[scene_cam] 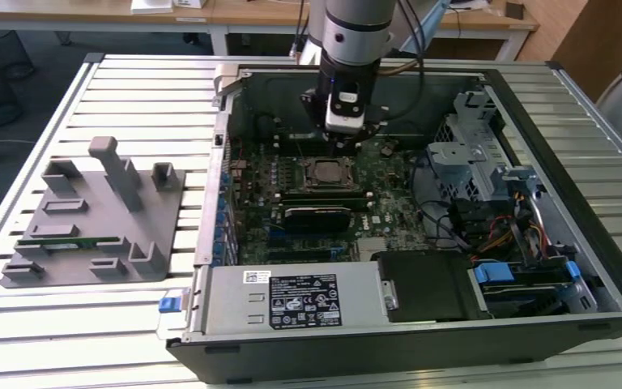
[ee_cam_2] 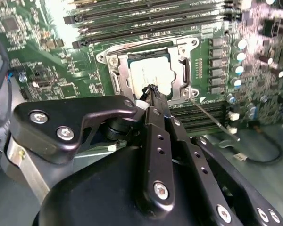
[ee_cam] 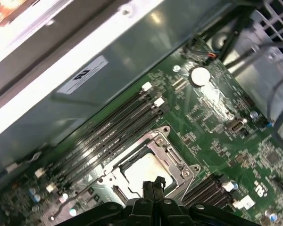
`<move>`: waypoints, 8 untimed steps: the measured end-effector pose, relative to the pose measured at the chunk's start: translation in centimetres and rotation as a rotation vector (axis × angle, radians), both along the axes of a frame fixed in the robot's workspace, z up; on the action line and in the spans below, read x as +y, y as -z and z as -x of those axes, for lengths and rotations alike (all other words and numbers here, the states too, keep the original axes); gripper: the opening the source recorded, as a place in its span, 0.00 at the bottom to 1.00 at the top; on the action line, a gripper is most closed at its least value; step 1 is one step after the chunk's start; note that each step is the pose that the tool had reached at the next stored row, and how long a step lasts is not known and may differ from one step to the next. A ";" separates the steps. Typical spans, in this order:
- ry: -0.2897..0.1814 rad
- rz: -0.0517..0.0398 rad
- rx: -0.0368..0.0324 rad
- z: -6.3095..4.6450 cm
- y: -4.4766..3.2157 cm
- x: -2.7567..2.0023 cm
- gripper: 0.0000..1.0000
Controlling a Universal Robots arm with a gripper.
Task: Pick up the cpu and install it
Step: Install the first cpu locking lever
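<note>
I have the gripper [ee_cam_2: 152, 89] poised just above the socket [ee_cam_2: 151, 73] with its fingers pressed together and holding nothing, while the cpu [ee_cam_2: 152, 75] lies seated in that socket on the board [scene_cam: 387, 203].

Not much could be made out here. A white sticker [scene_cam: 257, 277] and a black label [scene_cam: 304, 301] beside it sat on the grey power supply cover [scene_cam: 289, 320] at the near edge of the computer case [scene_cam: 602, 275], both densely printed yet too small to make out. In the first wrist view, a pale sticker [ee_cam: 82, 75] on the case wall bore a mark, unreadable as well.
</note>
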State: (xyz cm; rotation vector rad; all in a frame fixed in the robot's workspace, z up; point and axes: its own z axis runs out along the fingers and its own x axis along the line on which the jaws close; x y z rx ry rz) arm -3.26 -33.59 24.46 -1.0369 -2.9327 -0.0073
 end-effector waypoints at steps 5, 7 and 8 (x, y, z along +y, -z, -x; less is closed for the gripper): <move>-0.090 0.0000 0.0000 0.0 0.03 0.00 0.11; -0.126 -0.0001 0.0000 0.0 0.05 0.00 0.11; -0.145 0.0000 0.0000 0.0 0.06 0.00 0.11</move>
